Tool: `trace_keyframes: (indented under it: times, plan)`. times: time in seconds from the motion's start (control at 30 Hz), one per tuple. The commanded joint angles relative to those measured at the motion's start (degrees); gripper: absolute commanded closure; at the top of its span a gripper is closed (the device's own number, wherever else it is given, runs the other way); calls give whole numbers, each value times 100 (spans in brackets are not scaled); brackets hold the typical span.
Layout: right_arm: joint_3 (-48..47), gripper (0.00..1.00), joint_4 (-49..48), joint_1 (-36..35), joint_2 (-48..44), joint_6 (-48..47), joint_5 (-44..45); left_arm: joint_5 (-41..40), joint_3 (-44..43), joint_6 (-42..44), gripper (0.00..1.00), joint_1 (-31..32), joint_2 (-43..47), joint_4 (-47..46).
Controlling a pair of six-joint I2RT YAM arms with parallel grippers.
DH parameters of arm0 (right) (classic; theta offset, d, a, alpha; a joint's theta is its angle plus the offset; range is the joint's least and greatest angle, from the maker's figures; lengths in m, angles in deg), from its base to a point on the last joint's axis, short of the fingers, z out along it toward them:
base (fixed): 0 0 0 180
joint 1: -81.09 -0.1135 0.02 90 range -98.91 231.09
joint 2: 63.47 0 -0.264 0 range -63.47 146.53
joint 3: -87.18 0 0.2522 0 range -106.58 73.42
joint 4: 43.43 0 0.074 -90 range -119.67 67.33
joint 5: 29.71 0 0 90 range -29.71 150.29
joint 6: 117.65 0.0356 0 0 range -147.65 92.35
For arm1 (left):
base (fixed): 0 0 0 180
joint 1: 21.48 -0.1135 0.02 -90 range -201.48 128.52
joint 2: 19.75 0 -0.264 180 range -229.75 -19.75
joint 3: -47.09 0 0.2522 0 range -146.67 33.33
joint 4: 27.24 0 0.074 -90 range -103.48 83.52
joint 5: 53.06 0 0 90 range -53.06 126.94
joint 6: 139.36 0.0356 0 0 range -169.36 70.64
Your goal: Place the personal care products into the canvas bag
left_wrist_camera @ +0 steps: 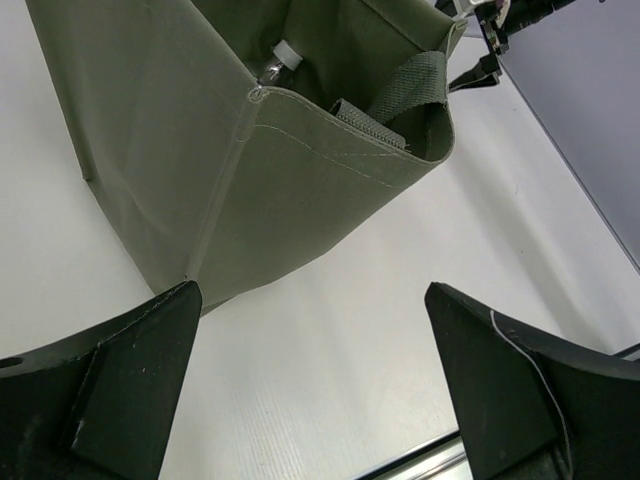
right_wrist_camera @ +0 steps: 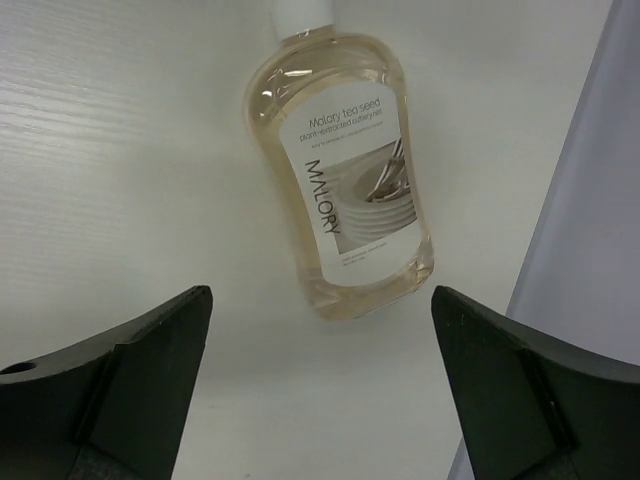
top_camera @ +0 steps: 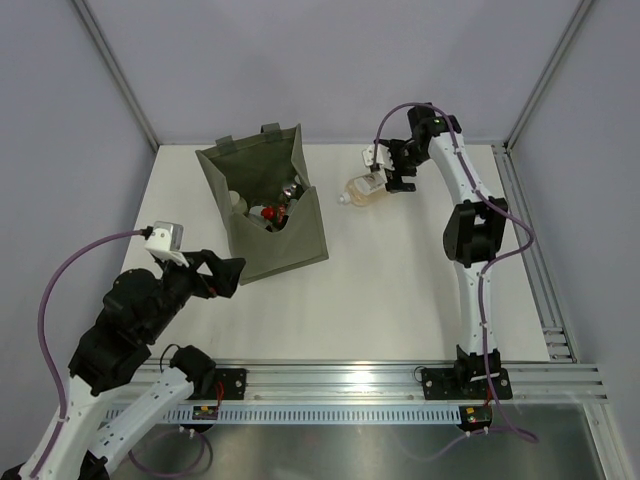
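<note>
The olive-green canvas bag [top_camera: 265, 205] stands open at the table's back left, with several products inside, among them a red-capped bottle [top_camera: 268, 213] and a silver-topped jar [top_camera: 292, 190]. The bag also shows in the left wrist view [left_wrist_camera: 250, 150]. A flat translucent amber bottle [top_camera: 366, 188] with a white cap lies on the table right of the bag, its label up in the right wrist view [right_wrist_camera: 342, 175]. My right gripper [top_camera: 398, 172] is open and empty just behind the bottle's base. My left gripper [top_camera: 228, 277] is open and empty near the bag's front corner.
Grey walls close in the back and sides. A metal rail [top_camera: 370, 380] runs along the near edge, and another rail [top_camera: 530, 250] runs down the right side. White tabletop [top_camera: 390, 290] lies between the bag and the right arm.
</note>
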Motion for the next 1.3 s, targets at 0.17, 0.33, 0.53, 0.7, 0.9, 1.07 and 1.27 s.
trace_keyframes:
  times: [0.17,0.33,0.53,0.7,0.9,1.07,1.27]
  plan:
    - [-728,1,-330,-382,973,-576,-154,-181,125,-80,1,19,28,-256]
    - [-808,1,-778,-470,1273,-145,187,-261,169,-2,1,19,-15,-291]
    - [-1002,1,-482,-523,1669,-196,654,-226,28,209,1,19,-340,-397]
    - [-748,15,319,-523,1494,-592,822,-164,19,254,1,19,-455,-537]
    - [532,34,794,-531,668,-330,857,-85,125,210,1,19,-376,-660]
    - [2283,34,-215,-558,-702,890,708,-67,168,219,1,19,-236,-687]
    - [3620,12,-1103,-628,-1644,2209,725,12,265,210,1,19,-51,-757]
